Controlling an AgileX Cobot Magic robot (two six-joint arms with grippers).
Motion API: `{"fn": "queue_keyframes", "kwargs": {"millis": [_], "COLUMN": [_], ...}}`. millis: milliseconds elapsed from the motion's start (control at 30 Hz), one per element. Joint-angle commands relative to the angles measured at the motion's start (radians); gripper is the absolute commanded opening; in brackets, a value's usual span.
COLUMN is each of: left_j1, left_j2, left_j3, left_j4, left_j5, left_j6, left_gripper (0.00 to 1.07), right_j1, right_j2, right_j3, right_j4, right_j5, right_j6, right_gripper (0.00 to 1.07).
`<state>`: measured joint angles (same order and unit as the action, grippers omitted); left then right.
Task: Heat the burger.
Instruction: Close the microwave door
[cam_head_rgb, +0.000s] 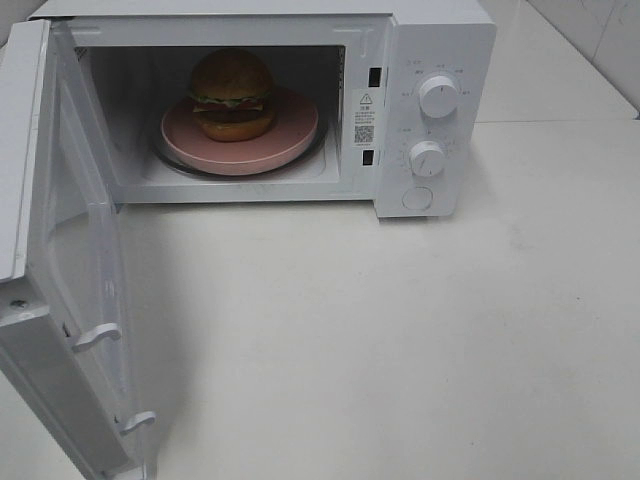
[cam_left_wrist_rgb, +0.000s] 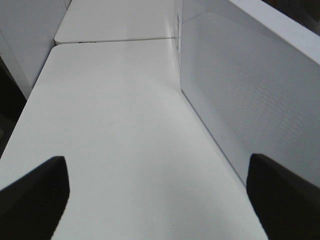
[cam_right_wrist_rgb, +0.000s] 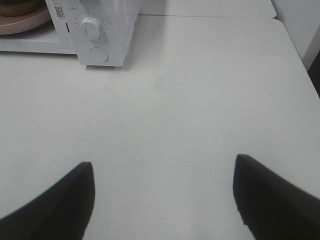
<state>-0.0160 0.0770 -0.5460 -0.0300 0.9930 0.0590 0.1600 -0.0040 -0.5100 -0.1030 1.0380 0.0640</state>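
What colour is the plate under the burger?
Pink. The plate under the burger shows best in the exterior high view.

High cam: steep down onto open white boxy microwave (cam_head_rgb: 430, 110), front side. Left wrist: low, close along white dotted panel (cam_left_wrist_rgb: 240, 100). Right wrist: across white counter (cam_right_wrist_rgb: 200, 100), sharing microwave's dial corner with high cam.

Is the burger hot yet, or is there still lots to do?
Done: the burger sits on the pink plate inside the microwave. In hand: nothing; the left claw and right claw hang open and empty. Left: shut the open door, then probably turn a knob.
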Motion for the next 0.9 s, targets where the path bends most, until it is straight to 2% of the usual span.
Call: {"fn": "queue_keyframes", "kwargs": {"millis": [33, 67, 100, 133, 167, 200, 233, 267, 300, 333, 367, 400, 600, 667, 700, 733, 767, 833, 867, 900], "left_j1": [-0.005, -0.005, -0.005, -0.005, -0.005, -0.005, -0.005, -0.005, -0.005, -0.005, -0.005, -0.005, -0.005, -0.005, -0.005, -0.005, -0.005, -0.005, -0.005, -0.005], "left_j2": [0.093, 0.119, 0.119, 0.171, 0.171, 0.191, 0.236, 0.236, 0.274, 0.274, 0.294, 0.334, 0.43, 0.485, 0.485, 0.522, 0.522, 0.566, 0.566, 0.594], "left_j3": [-0.015, -0.015, -0.015, -0.015, -0.015, -0.015, -0.015, -0.015, -0.015, -0.015, -0.015, -0.015, 0.004, 0.033, 0.033, 0.056, 0.056, 0.091, 0.091, 0.119], "left_j4": [-0.002, -0.003, -0.003, -0.003, -0.003, -0.003, 0.002, 0.002, 0.001, 0.001, 0.001, 0.006, 0.038, 0.03, 0.03, 0.006, 0.006, -0.05, -0.05, -0.107], "left_j5": [-0.051, -0.058, -0.058, -0.074, -0.074, -0.081, -0.107, -0.107, -0.138, -0.138, -0.148, -0.167, -0.263, -0.387, -0.387, -0.466, -0.466, -0.553, -0.553, -0.623], "left_j6": [-0.005, -0.005, -0.005, -0.005, -0.005, -0.005, -0.004, -0.004, -0.004, -0.004, -0.004, -0.004, 0.005, 0.014, 0.014, 0.041, 0.041, 0.101, 0.101, 0.145], "left_gripper": [0.72, 0.68, 0.68, 0.58, 0.58, 0.52, 0.38, 0.38, 0.21, 0.21, 0.13, 0.0, 0.0, 0.0, 0.0, 0.0, 0.0, 0.0, 0.0, 0.0], "right_j1": [-0.004, -0.004, -0.004, -0.004, -0.004, -0.004, -0.004, -0.004, -0.004, -0.004, -0.004, -0.004, -0.004, -0.004, -0.004, -0.004, -0.004, -0.004, -0.004, -0.004], "right_j2": [-0.026, -0.026, -0.026, -0.026, -0.026, -0.026, -0.026, -0.026, -0.026, -0.026, -0.026, -0.026, -0.026, -0.026, -0.026, -0.026, -0.026, -0.026, -0.026, -0.026], "right_j3": [0.002, 0.002, 0.002, 0.002, 0.002, 0.002, 0.002, 0.002, 0.002, 0.002, 0.002, 0.002, 0.002, 0.002, 0.002, 0.002, 0.002, 0.002, 0.002, 0.002], "right_j4": [-0.005, -0.005, -0.005, -0.005, -0.005, -0.005, -0.005, -0.005, -0.005, -0.005, -0.005, -0.005, -0.005, -0.005, -0.005, -0.005, -0.005, -0.005, -0.005, -0.005], "right_j5": [-0.007, -0.007, -0.007, -0.007, -0.007, -0.007, -0.007, -0.007, -0.007, -0.007, -0.007, -0.007, -0.007, -0.007, -0.007, -0.007, -0.007, -0.007, -0.007, -0.007], "right_j6": [-0.011, -0.011, -0.011, -0.011, -0.011, -0.011, -0.011, -0.011, -0.011, -0.011, -0.011, -0.011, -0.011, -0.011, -0.011, -0.011, -0.011, -0.011, -0.011, -0.011], "right_gripper": [0.74, 0.74, 0.74, 0.74, 0.74, 0.74, 0.74, 0.74, 0.74, 0.74, 0.74, 0.74, 0.74, 0.74, 0.74, 0.74, 0.74, 0.74, 0.74, 0.74]}}
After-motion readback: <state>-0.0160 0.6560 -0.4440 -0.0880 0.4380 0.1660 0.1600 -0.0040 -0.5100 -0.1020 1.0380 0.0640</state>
